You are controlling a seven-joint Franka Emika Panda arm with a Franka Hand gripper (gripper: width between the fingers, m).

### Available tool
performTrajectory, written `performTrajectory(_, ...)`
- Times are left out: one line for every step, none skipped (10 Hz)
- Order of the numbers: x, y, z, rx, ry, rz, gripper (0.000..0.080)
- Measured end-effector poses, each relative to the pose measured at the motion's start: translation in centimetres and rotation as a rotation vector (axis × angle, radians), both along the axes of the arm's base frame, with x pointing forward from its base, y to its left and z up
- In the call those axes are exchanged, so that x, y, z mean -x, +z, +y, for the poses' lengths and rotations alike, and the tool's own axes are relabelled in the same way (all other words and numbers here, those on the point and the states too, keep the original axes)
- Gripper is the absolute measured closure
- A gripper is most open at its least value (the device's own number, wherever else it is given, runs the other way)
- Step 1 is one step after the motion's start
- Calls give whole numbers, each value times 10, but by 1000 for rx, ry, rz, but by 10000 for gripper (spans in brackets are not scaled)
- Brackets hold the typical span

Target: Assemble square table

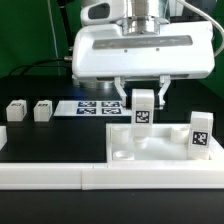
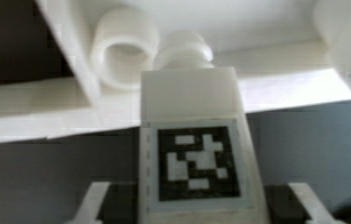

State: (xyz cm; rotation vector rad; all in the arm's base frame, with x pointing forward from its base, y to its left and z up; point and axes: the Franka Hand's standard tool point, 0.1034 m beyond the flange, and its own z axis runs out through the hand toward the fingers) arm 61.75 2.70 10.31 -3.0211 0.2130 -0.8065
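Observation:
The square table's white panel lies flat near the front, with round corner sockets. My gripper hangs at a tilt over the panel's far edge. It is shut on a white tagged leg, held upright between the fingers. In the wrist view the leg fills the middle, its tag facing the camera, with dark pads against both its sides. Its far end is at the panel by a socket; I cannot tell if it is seated. A second leg stands upright on the panel's right side.
Two more small tagged legs lie on the black table at the exterior view's left. The marker board lies behind the panel. A long low white rail runs along the front edge.

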Motion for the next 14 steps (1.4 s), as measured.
performTrajectory(-1, 0, -5, 4, -4, -2, 509)
performTrajectory(-1, -1, -7, 6, -7, -2, 509)
performTrajectory(-4, 2, -11, 8, -12, -7, 509)
performTrajectory(-5, 2, -17, 16, -7, -8, 509)
performTrajectory(-5, -1, -22, 18, -14, -5, 509)
performTrajectory(-4, -5, -24, 19, -17, 1, 509)
performTrajectory(-4, -10, -26, 23, -19, 2, 509)
performTrajectory(-7, -11, -26, 28, -20, -11, 509)
performTrajectory(-6, -13, -23, 27, -16, -10, 509)
performTrajectory(-5, -14, -21, 27, -13, -7, 509)
performTrajectory(-5, -16, -20, 28, -11, -8, 509)
performTrajectory(-4, -19, -19, 30, -9, -5, 509)
performTrajectory(-2, -23, -18, 32, -7, 1, 509)
performTrajectory(-1, -24, -18, 37, -6, -8, 509)
